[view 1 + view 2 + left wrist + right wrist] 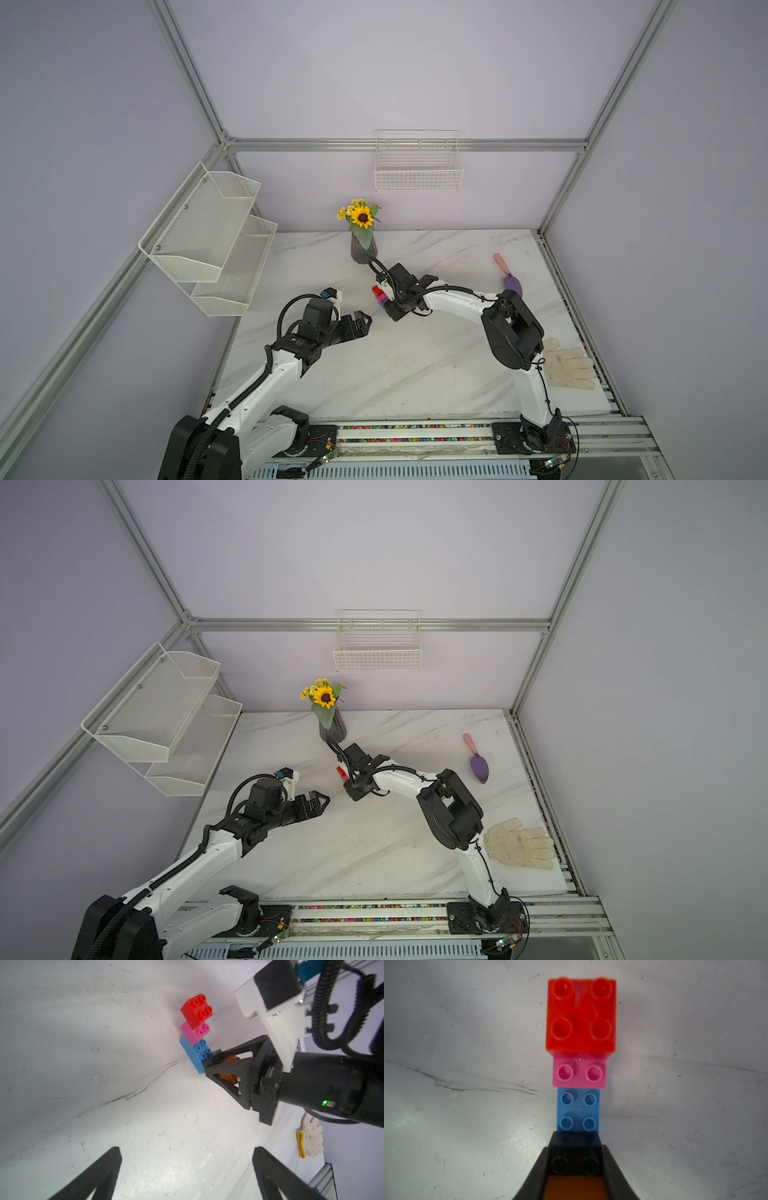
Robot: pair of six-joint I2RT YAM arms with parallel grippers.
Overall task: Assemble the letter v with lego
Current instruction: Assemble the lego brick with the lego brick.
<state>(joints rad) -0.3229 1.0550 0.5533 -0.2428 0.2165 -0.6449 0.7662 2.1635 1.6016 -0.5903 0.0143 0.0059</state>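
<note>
The lego forms one joined stepped piece: red brick [581, 1015] on pink [580, 1073], pink on the longer light-blue one [578, 1110], then black [575, 1159] and orange-brown [575, 1188]. My right gripper [575, 1153] is shut on the black and orange end of this letter v. In both top views the red and pink bricks [379, 295] [342, 774] stick out beside that gripper [388, 307], over the middle of the marble table. I cannot tell whether the piece touches the table. My left gripper [187, 1150] [363, 322] is open and empty, a short way to its left.
A vase of sunflowers [363, 245] stands just behind the right gripper. A purple trowel with a pink handle [511, 280] and a white glove [567, 368] lie at the right. A mesh shelf [212, 237] hangs on the left wall, a wire basket [417, 166] on the back wall.
</note>
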